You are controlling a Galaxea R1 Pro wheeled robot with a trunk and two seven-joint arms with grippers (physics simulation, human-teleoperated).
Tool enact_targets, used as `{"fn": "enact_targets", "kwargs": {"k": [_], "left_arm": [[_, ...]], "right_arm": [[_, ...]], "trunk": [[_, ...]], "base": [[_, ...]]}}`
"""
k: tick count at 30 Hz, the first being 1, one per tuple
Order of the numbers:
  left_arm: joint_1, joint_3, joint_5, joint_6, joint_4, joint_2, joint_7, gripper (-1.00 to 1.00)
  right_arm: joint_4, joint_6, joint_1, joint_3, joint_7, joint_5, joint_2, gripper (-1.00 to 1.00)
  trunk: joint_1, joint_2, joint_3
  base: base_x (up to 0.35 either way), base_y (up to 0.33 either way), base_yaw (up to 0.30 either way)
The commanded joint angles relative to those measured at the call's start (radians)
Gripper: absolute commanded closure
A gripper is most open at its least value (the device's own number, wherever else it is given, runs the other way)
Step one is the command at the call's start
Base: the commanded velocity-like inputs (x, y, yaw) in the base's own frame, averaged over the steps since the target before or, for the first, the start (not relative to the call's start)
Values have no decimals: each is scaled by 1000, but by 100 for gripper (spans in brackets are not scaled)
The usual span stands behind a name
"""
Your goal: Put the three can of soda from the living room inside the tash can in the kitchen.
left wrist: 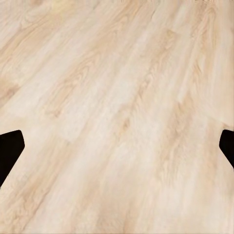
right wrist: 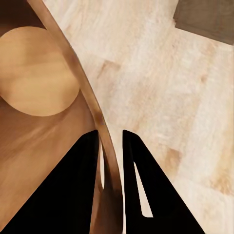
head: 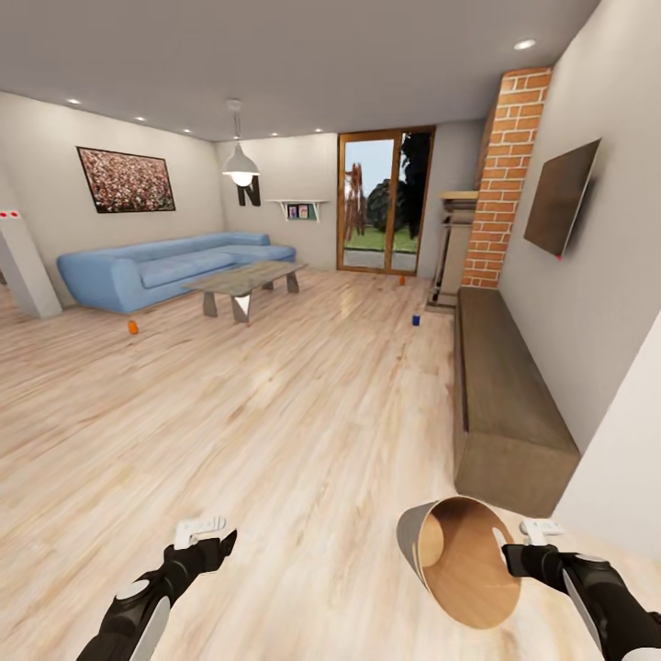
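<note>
Right tool on grey, wood-lined bin

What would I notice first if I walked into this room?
Probably the trash can, tipped with its wooden inside facing you, its rim pinched by the right gripper. Then the big blue sofa along the far left wall, and little soda cans on the floor: an orange one near the sofa, a blue one by the brick column.

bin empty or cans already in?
Empty. The bin is tilted in the right gripper, and its bare wooden bottom shows in the right wrist view. Three cans sit on the floor.
</note>
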Motion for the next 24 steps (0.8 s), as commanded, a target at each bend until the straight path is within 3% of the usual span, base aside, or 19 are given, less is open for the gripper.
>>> {"fn": "enact_targets", "kwargs": {"k": [1, 24], "left_arm": [[0, 0, 0, 0, 0, 0, 0, -100], [0, 0, -2, 0, 0, 0, 0, -100]], "right_arm": [[-1, 2, 1, -2, 5, -12, 0, 100], [-1, 2, 10, 0, 3, -9, 8, 100]], "trunk": [[0, 0, 0], [0, 0, -5]], "base": [[326, 5, 0], [326, 73, 26]]}}
